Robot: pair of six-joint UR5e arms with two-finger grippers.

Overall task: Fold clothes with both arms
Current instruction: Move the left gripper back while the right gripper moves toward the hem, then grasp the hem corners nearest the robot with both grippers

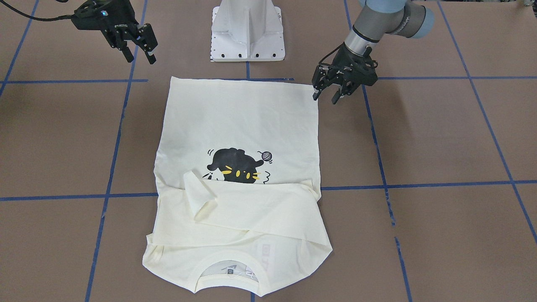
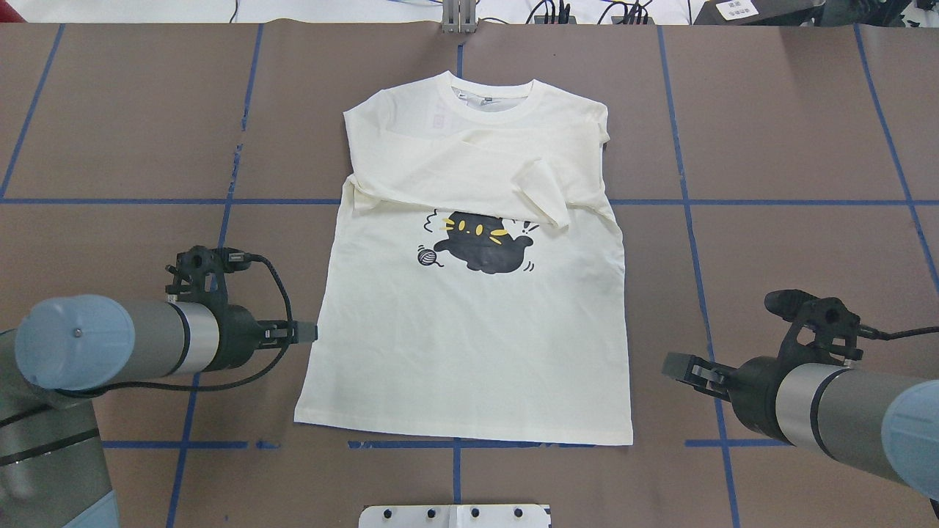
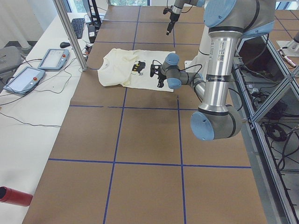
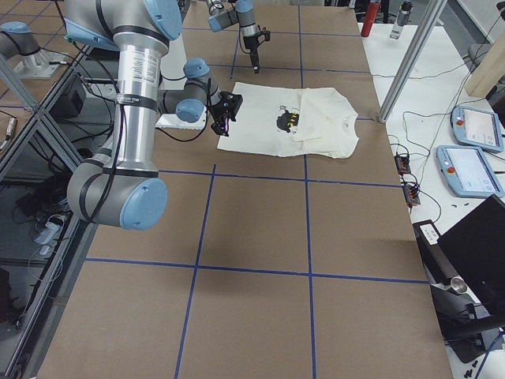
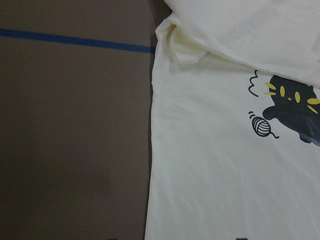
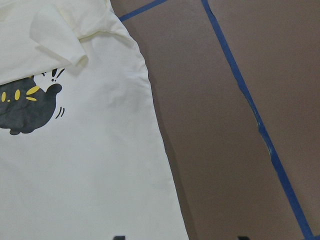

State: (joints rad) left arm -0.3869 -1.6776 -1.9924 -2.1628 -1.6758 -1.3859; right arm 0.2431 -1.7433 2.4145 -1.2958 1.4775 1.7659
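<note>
Table [image 2: 110, 110]: brown paper with a blue tape grid. T-shirt [image 2: 469, 345] lay flat mid-table, print up, collar at the far side, hem [image 2: 462, 434] toward the robot base.

Left arm [image 2: 110, 352] and right arm [image 2: 829, 411] flanked the lower body of the shirt, neither touching it.

- Sleeves [image 2: 455, 165] were folded across the chest and lying loose. Risk: dragging the body instead of lifting it would likely slide them off and undo the fold.
- Left gripper [image 1: 326, 96]: fingers spread, holding nothing, just beside its hem corner.
- Right gripper [image 1: 141, 56]: also spread and empty, well apart from its corner and apparently higher. Risk: unequal approach means staggered grasps, so the hem could skew and the fold line run diagonal.
- Cat print [image 2: 480, 246] was partly covered by the sleeves, so a skewed fold would be hard to spot from it.
- One cuff [image 2: 546, 202] was curled up off the fabric. Risk: folding over it would trap a bulge.
- Corner pinch was the tightest point. Catching the top layer only would open the shirt; going too deep could snag the paper.
</note>
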